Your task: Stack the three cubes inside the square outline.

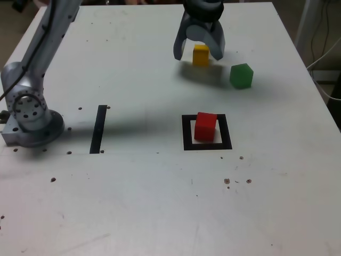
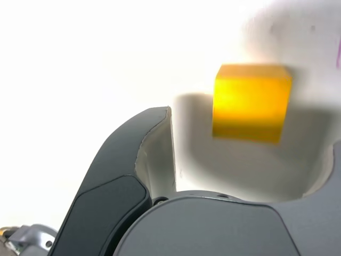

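The gripper (image 1: 199,49) is spread wide around the yellow cube (image 1: 201,55) (no contact visible). The red cube (image 1: 205,127) sits inside the square outline (image 1: 186,133); the green cube (image 1: 241,76) rests apart.

The robot arm (image 1: 50,32) is smooth silver-grey metal with a round joint (image 1: 26,109) dotted with small screw holes on a chunky base, and its gripper (image 1: 199,48) has two dark grey curved fingers (image 2: 122,186) with pale insides
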